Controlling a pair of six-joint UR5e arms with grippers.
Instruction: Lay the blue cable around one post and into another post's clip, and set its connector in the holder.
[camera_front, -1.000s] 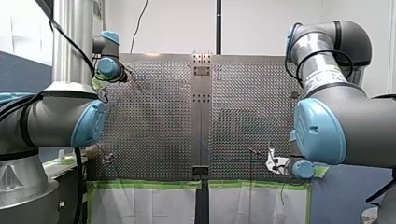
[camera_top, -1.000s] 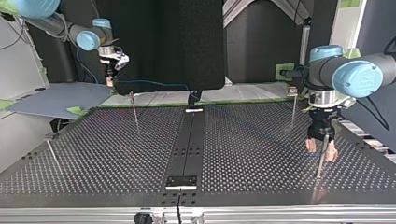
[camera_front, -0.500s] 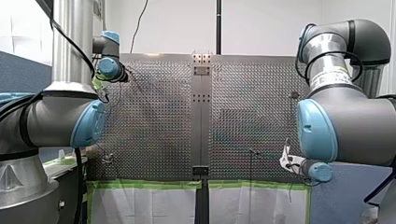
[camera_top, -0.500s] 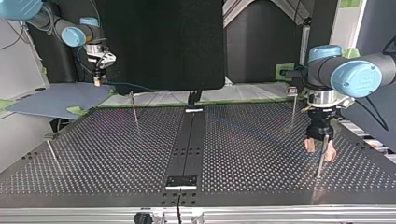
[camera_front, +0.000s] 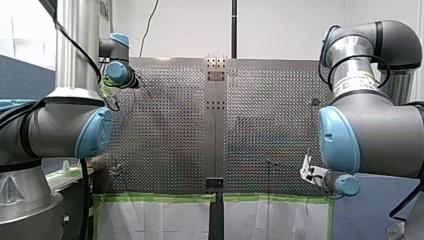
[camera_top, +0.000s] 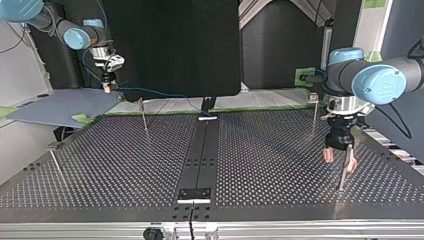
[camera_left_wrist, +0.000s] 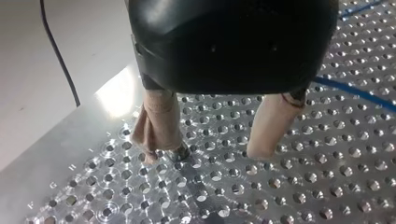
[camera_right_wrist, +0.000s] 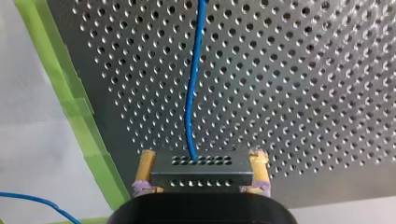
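While the connector (camera_right_wrist: 201, 171), a grey metal block with rows of small holes, sits clamped between the yellow pads (camera_right_wrist: 258, 161) of our right gripper (camera_right_wrist: 203, 161), the blue cable (camera_right_wrist: 189, 102) leaves its upper face. From there it runs ahead of the gripper over the table (camera_right_wrist: 303, 70) in a gentle bend. A strip of green tape (camera_right_wrist: 77, 112) edges the table just beside that gripper.

From the top view, we hold the connector raised past the table's far edge at the view's left, above a grey sheet (camera_top: 65, 106). The cable goes from there along the far edge toward the middle, passing close to a thin rod (camera_top: 144, 116) near that edge. We cannot tell whether it touches the rod. Past the middle the cable shows only as a faint line across the table toward the view's right.

At that right side our left gripper (camera_top: 338, 160) hangs low over the table with its beige pads apart, gripping nothing. An upright post (camera_top: 342, 174) stands between them in the top view. Our left wrist view shows its round foot just beside one pad, but we cannot tell if they touch. A straight stretch of the cable passes beside that gripper, clear of both pads.
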